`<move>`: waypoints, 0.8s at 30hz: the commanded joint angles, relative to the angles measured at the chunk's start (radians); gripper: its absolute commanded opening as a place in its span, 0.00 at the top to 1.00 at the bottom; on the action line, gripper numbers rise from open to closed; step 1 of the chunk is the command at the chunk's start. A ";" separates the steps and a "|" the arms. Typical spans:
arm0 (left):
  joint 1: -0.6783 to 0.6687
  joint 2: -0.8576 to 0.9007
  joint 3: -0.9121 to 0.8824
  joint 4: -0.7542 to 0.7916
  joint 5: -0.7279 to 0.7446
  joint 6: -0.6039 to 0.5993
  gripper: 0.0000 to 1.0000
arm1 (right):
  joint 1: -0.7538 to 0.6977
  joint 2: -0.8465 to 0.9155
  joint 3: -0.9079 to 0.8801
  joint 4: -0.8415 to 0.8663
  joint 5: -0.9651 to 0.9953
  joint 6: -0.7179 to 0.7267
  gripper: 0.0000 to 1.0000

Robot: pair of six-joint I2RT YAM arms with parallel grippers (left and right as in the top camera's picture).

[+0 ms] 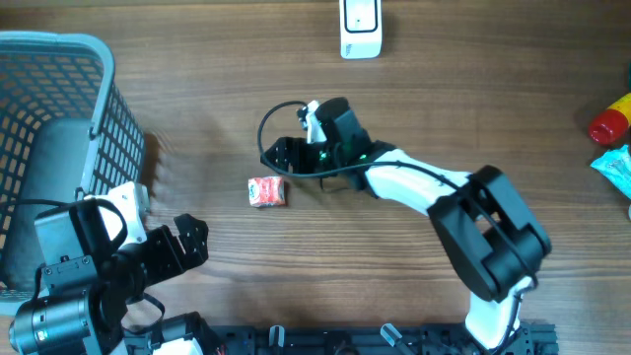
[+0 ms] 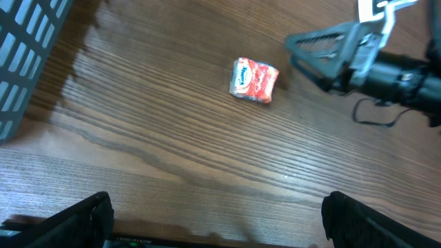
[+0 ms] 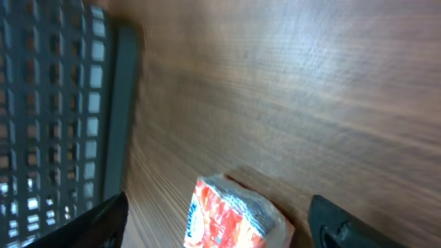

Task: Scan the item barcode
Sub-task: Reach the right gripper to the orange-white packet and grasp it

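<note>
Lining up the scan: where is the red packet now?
Overhead, the packet lies left of centre, close beside the right gripper, with the basket farther left.

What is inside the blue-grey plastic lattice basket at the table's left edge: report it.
Inside the basket only a dull grey rounded shape shows; what it is cannot be told. The left arm covers the basket's near corner, so anything there is hidden.

Packet (image 1: pixel 266 191) mid-table; basket (image 1: pixel 118 113) far left; scanner (image 1: pixel 361 28) behind; right gripper (image 1: pixel 280 161) just beside packet.
</note>
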 commanded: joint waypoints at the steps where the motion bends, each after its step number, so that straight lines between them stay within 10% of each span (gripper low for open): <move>1: 0.001 -0.002 0.000 0.002 -0.003 -0.009 0.00 | 0.040 0.079 -0.004 0.009 -0.032 0.003 0.31; 11: 0.001 -0.002 0.000 0.002 -0.003 -0.009 0.00 | 0.051 0.115 -0.004 -0.081 -0.089 -0.009 0.92; 17: 0.001 -0.002 0.000 0.002 -0.002 -0.009 0.00 | -0.008 0.055 0.002 -0.101 -0.167 0.046 0.25; 24: 0.001 -0.002 0.000 0.002 -0.003 -0.009 0.00 | 0.003 -0.126 0.001 -0.478 0.063 0.548 0.50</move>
